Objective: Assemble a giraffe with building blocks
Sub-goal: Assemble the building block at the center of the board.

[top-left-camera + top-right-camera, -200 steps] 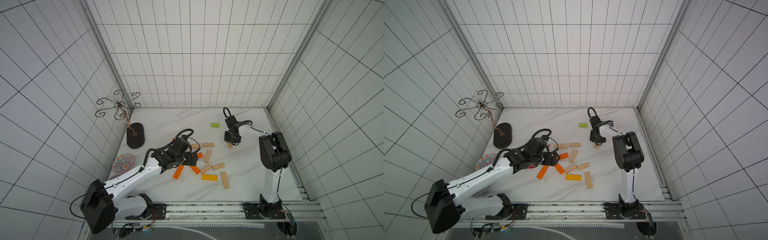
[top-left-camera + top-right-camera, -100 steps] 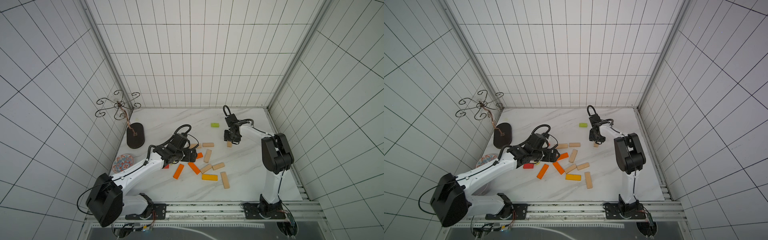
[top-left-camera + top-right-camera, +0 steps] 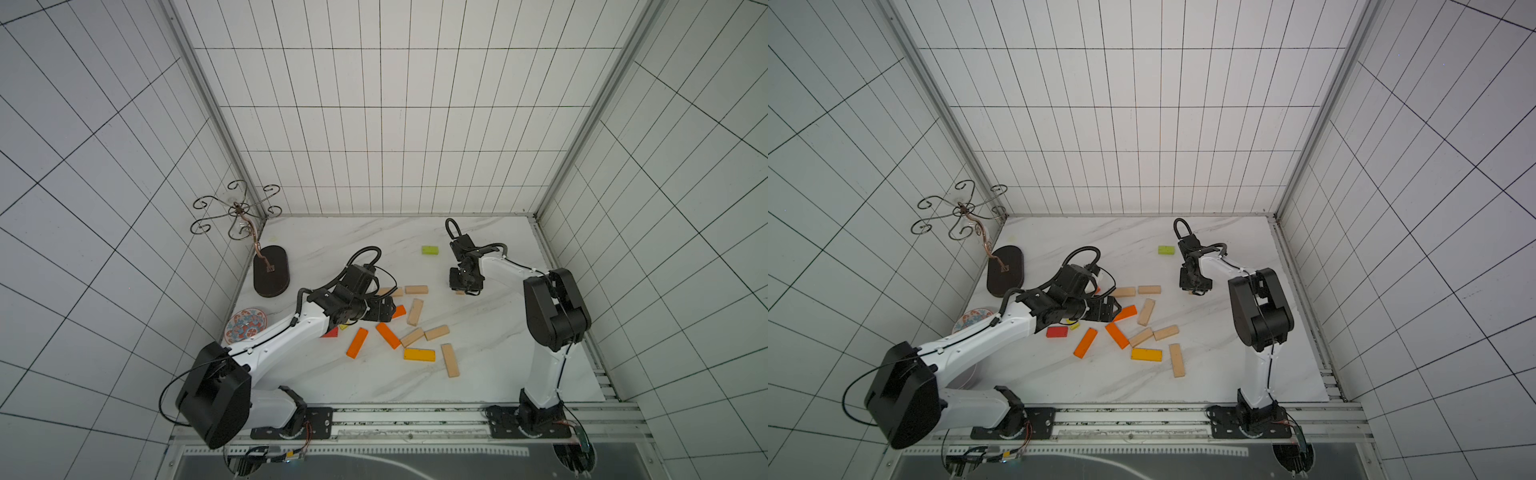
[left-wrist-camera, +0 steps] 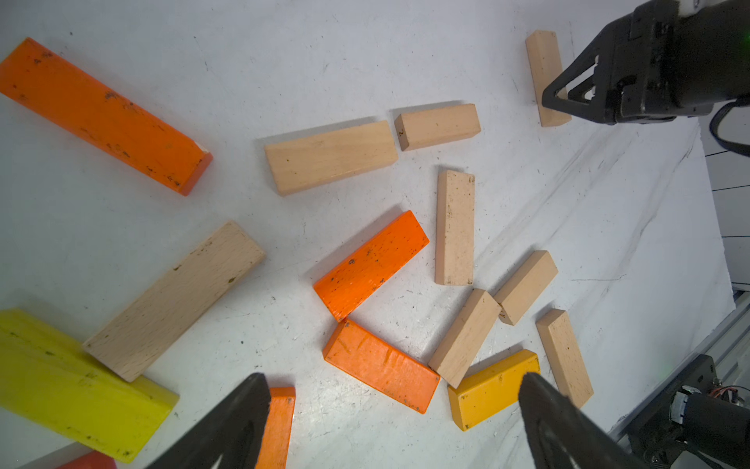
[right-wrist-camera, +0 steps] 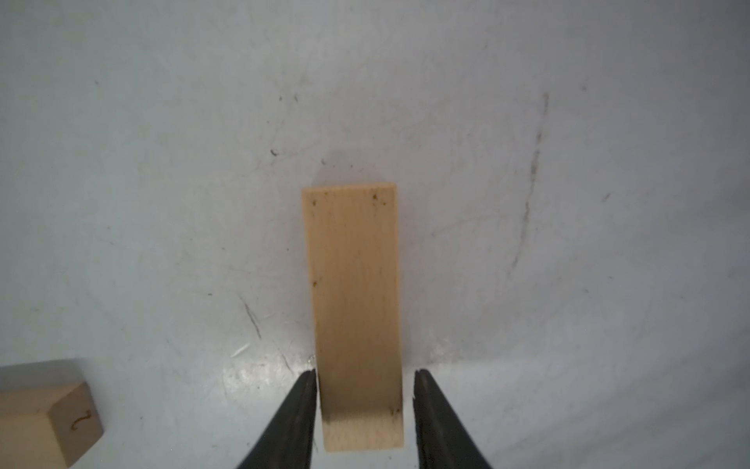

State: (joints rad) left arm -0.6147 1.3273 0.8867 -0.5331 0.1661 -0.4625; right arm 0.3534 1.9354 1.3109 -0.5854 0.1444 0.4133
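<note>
The table (image 3: pixel 498 374) is seen from above in both top views; twelve o'clock is taken as the back wall. Most of the building blocks (image 3: pixel 412 337) are scattered flat near the middle of the table; pale wood ones, orange ones and a dark yellow block (image 3: pixel 419 354) are seen there, some touching, some apart. A lime green block (image 3: pixel 429 249) is found alone toward twelve o'clock, well apart from the heap; a red block (image 3: pixel 1057 331) is seen at eight o'clock of the heap.

The left gripper (image 4: pixel 393 377) is held over the nine o'clock edge of the heap; its jaws are spread very wide; nothing is held between them, and blocks are only seen lying below.

The right gripper (image 5: pixel 365 371) is found at two o'clock of the heap, low over the table; its jaws are set only a little apart, on both sides of a pale block (image 5: pixel 357 304) that is lying on the table; one finger (image 5: pixel 292 426) looks to be touching the wood; a thin gap is seen beside the other finger, so the block is not squeezed.

A round patterned plate (image 3: pixel 246 330) is placed at nine o'clock, by the left wall; a dark oval stand base (image 3: pixel 271 271) is placed at ten o'clock, near the plate.
</note>
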